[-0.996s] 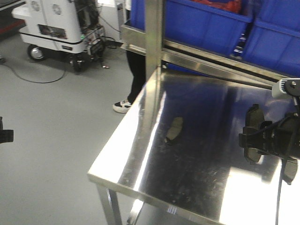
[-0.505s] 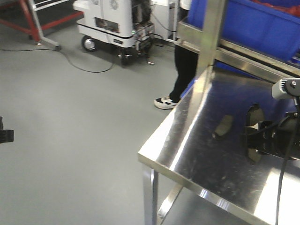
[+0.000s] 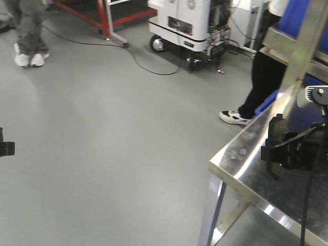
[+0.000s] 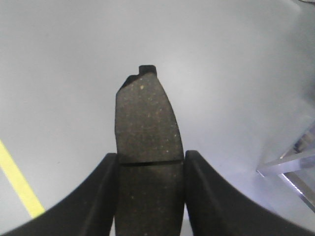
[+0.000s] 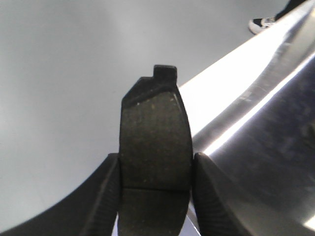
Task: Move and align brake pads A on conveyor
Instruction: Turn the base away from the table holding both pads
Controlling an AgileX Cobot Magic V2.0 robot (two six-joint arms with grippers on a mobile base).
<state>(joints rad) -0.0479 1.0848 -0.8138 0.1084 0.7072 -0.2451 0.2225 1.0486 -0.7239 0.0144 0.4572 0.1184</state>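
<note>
With the left gripper (image 4: 150, 157) clamped across the left-held pad (image 4: 145, 118) and the right gripper (image 5: 155, 160) across the right-held pad (image 5: 155, 115), carry both level, clear of the steel table (image 5: 266, 123) edge.

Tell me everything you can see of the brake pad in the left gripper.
The brake pad is a dark grey, curved oblong with a gritty, pale-speckled face. A thin cross groove runs across it level with the jaw tips, and a darker tab juts from its far end beside a chamfered corner. The left gripper clamps its long edges, one jaw each side. It hangs over the grey floor, touching nothing else.
</note>
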